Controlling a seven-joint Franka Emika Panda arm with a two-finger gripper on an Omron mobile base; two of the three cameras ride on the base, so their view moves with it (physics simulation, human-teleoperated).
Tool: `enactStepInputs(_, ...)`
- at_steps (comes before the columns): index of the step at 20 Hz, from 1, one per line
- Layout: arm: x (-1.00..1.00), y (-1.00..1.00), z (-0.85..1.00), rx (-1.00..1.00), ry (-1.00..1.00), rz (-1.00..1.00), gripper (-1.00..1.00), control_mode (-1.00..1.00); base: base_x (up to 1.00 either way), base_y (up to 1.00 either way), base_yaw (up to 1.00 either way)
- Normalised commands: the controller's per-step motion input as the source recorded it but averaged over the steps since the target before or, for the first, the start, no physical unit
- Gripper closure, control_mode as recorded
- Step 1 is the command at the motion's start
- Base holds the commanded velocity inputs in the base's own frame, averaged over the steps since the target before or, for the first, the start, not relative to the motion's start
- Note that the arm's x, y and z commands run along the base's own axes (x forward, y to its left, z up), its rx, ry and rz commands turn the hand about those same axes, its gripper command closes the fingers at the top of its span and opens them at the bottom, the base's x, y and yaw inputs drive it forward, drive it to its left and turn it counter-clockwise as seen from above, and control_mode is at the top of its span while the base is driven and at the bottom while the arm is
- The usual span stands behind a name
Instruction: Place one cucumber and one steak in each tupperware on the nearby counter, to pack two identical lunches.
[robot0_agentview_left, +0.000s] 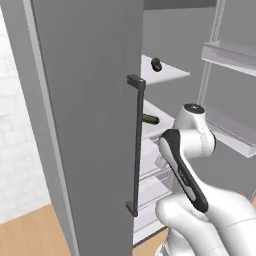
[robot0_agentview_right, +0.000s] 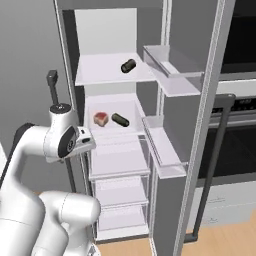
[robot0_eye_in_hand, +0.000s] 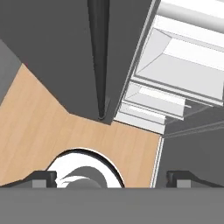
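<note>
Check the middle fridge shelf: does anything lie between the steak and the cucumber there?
Nothing. In the right base view the steak and the cucumber lie side by side, with bare white shelf between them.

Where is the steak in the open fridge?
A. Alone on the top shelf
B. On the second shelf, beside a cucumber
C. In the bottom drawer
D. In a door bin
B: the steak lies on the second shelf down, next to a cucumber; the other cucumber sits alone on the shelf above.
</note>
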Motion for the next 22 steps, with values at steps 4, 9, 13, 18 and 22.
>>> enactStepInputs(4, 0.0, 0.0, 0.0, 0.0, 0.0, 0.0, -1.0, 1.0, 0.4, -0.65, -0.3)
enactStepInputs(9, 0.0, 0.0, 0.0, 0.0, 0.0, 0.0, -1.0, 1.0, 0.09, -0.34, -0.12)
enactStepInputs(13, 0.07, 0.16, 0.14, 0.0, -0.02, -0.07, -1.0, -1.0, 0.29, 0.31, -0.11)
enactStepInputs(18, 0.54, 0.46, 0.94, 0.0, -0.25, -0.32, -1.0, -1.0, 0.0, 0.0, 0.0)
enactStepInputs(22, 0.95, 0.0, 0.23, 0.07, -0.06, -0.05, -1.0, -1.0, 0.0, 0.0, 0.0)
